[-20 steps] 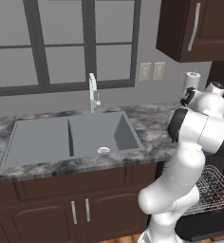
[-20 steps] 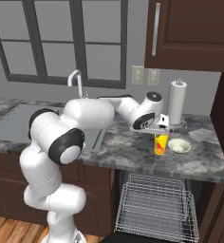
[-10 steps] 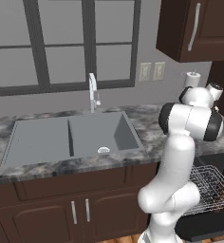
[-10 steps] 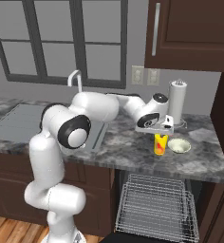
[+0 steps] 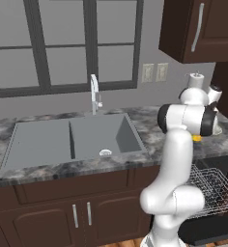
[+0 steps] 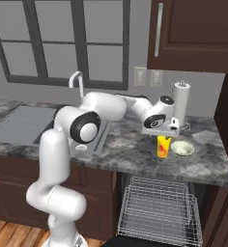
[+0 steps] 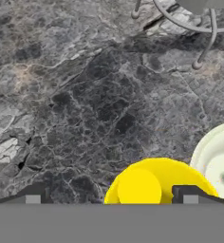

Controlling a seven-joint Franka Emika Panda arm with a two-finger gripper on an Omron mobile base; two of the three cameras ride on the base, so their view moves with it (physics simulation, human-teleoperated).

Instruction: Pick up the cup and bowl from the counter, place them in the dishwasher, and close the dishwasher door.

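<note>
Tool (image 7: 109,194) hangs wide open right above the yellow cup (image 7: 154,182), beside the bowl (image 7: 217,166) on the marbled desk (image 7: 85,95); dishwasher rack (image 6: 159,212) pulled out.

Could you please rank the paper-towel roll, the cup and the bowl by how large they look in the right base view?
1. paper-towel roll, clearly largest.
2. cup and bowl: look alike, cup taller, bowl wider; unranked.

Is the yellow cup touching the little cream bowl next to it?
Apart. The right base view shows a strip of marbled counter between the cup and the bowl.
</note>
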